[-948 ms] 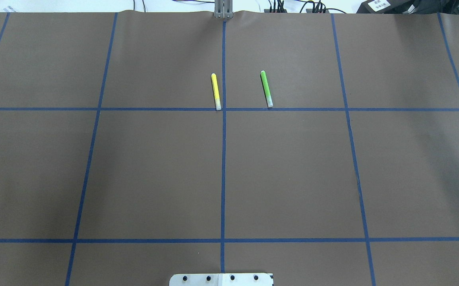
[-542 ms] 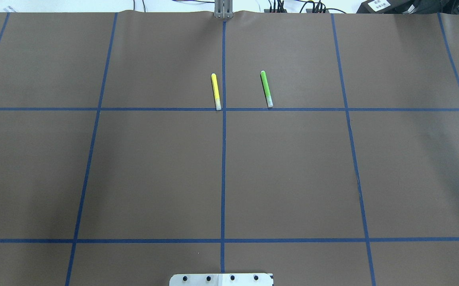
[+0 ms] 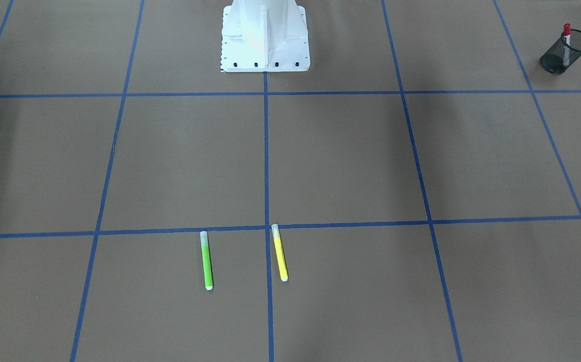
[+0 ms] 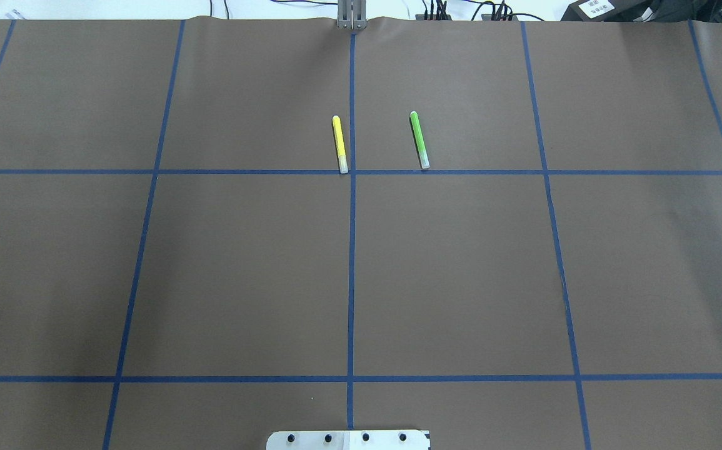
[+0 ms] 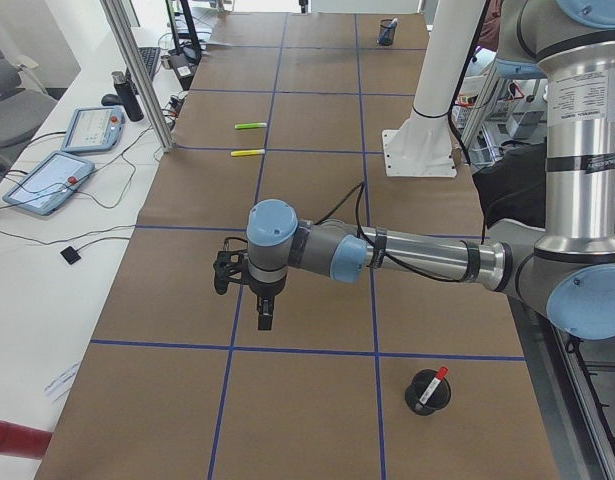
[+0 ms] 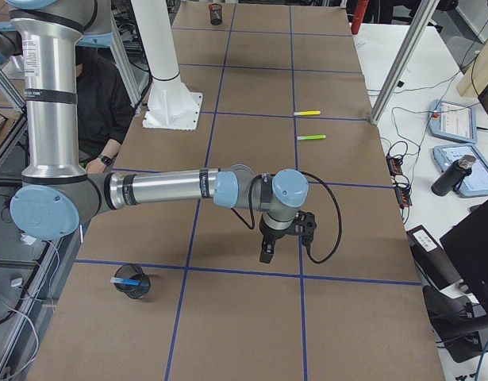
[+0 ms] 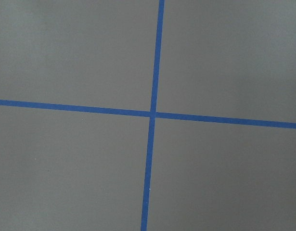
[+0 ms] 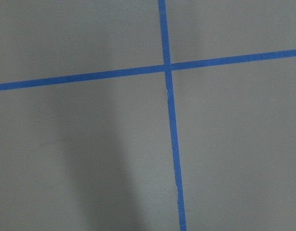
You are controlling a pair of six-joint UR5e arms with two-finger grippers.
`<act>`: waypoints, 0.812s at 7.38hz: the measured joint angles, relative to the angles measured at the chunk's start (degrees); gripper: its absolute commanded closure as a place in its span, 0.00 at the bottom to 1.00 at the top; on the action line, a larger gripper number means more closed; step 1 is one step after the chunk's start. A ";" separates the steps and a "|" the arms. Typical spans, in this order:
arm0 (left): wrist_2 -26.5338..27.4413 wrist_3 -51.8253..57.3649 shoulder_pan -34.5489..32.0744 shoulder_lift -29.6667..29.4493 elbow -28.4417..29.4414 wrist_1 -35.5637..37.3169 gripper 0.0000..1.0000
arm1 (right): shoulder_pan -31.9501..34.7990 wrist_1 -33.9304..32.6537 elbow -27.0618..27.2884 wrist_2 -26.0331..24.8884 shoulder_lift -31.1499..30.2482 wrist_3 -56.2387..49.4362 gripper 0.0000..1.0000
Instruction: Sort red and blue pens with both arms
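Observation:
The red pen (image 3: 566, 31) stands in a black mesh cup (image 3: 567, 48) at the table's end on my left, and the exterior left view also shows this red pen (image 5: 439, 376) in its cup (image 5: 427, 393). The blue pen (image 6: 126, 280) lies in another mesh cup (image 6: 133, 283) at the right end. My left gripper (image 5: 264, 312) hangs over a tape line, empty, near the cup with the red pen. My right gripper (image 6: 267, 252) hangs likewise near the cup with the blue pen. I cannot tell if either is open or shut. Both wrist views show only bare mat and tape.
A green marker (image 4: 419, 140) and a yellow marker (image 4: 339, 144) lie side by side on the brown mat beyond the centre. The white pedestal (image 3: 265, 35) stands at the near middle edge. Tablets and cables lie on the white bench (image 5: 47, 180) beyond the mat.

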 measured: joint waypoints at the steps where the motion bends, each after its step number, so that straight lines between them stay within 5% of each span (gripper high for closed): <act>1: 0.04 0.00 0.00 0.00 0.09 0.00 0.00 | 0.06 0.00 -0.10 0.12 0.01 0.03 0.00; 6: 0.07 0.01 0.11 -0.07 0.34 0.08 0.00 | 0.12 0.09 0.32 0.50 0.44 0.10 0.00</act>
